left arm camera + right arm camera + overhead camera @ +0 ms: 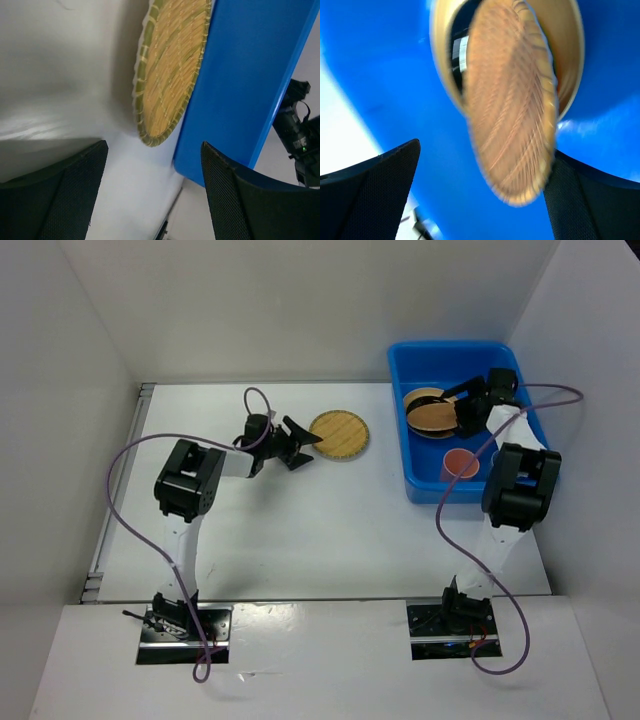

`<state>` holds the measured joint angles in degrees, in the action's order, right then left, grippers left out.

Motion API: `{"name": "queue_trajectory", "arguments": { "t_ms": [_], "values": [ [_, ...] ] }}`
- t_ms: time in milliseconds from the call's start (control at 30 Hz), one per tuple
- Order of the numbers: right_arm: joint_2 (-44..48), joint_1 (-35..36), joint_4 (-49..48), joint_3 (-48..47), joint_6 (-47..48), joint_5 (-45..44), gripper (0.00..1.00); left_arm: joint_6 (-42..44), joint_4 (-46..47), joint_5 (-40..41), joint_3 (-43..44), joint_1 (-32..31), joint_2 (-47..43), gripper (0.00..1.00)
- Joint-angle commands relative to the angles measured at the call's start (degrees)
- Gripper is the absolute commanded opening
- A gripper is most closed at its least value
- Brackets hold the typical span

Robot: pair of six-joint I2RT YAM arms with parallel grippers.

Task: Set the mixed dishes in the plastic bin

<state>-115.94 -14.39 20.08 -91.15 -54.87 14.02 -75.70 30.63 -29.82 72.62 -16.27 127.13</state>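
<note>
The blue plastic bin (415,365) stands at the far right. In it lie a light wood plate (432,416) over a black plate (424,394), and a pink cup (460,464). My right gripper (458,403) is open inside the bin. In the right wrist view the light wood plate (512,110) is blurred between the open jaws of my right gripper (485,150); I cannot tell if a finger touches it. A woven bamboo plate (339,435) lies on the table. My left gripper (305,443) is open and empty just left of it. The left wrist view shows the left gripper (154,150), the woven plate (170,70) and the bin wall (245,75).
White walls enclose the table on the left, back and right. The bin's left wall stands just right of the woven plate. A cream plate rim (570,60) shows under the wood plate. Purple cables loop beside both arms.
</note>
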Motion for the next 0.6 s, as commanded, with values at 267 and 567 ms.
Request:
{"name": "queue_trajectory", "arguments": {
  "t_ms": [267, 567],
  "values": [
    [25.4, 1.7, 11.6, 0.3, 2.0, -7.9, 1.0, -3.0, 2.6, 5.6, 6.0, -3.9, 8.9, 0.61],
    [35.5, 4.9, 13.2, -0.4, 6.3, -5.2, 1.0, -4.3, 5.5, 6.8, 4.6, -5.0, 10.9, 0.0]
  ]
}}
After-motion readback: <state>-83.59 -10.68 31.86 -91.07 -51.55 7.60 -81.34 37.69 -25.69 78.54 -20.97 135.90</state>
